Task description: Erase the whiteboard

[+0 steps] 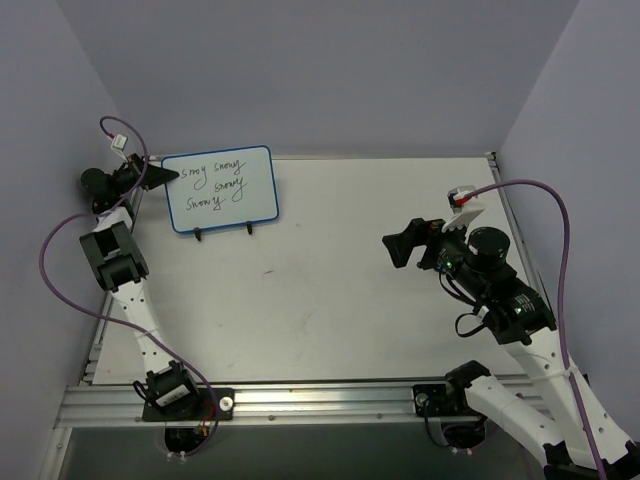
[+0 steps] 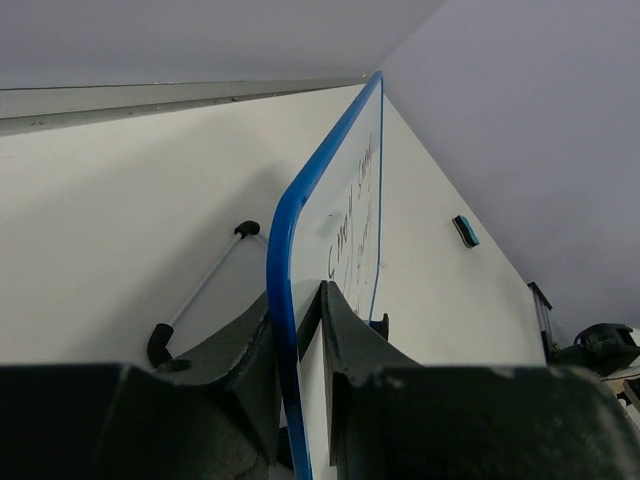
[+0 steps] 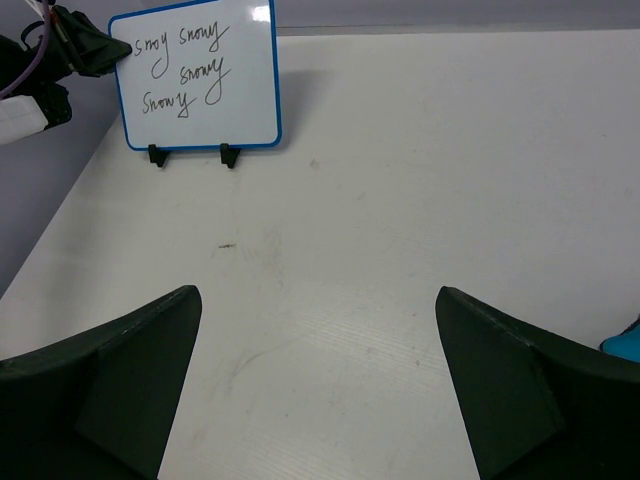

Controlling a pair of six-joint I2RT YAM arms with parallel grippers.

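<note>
Now my left claw (image 1: 168,176) pinches the left edge of the whiteboard (image 1: 222,190), upright at 10 o'clock on the surface (image 1: 330,300) (3 lines of writing, unwiped), steadying it for wiping, I judge. My right claw (image 3: 318,292) gapes empty at 3 o'clock.

Overhead and wrist views (left closest) share whiteboard (image 1: 220,190).

White table (image 1: 330,300): whiteboard (image 1: 220,188) standing far-left; small blue block (image 2: 465,231), probably eraser, right.
</note>
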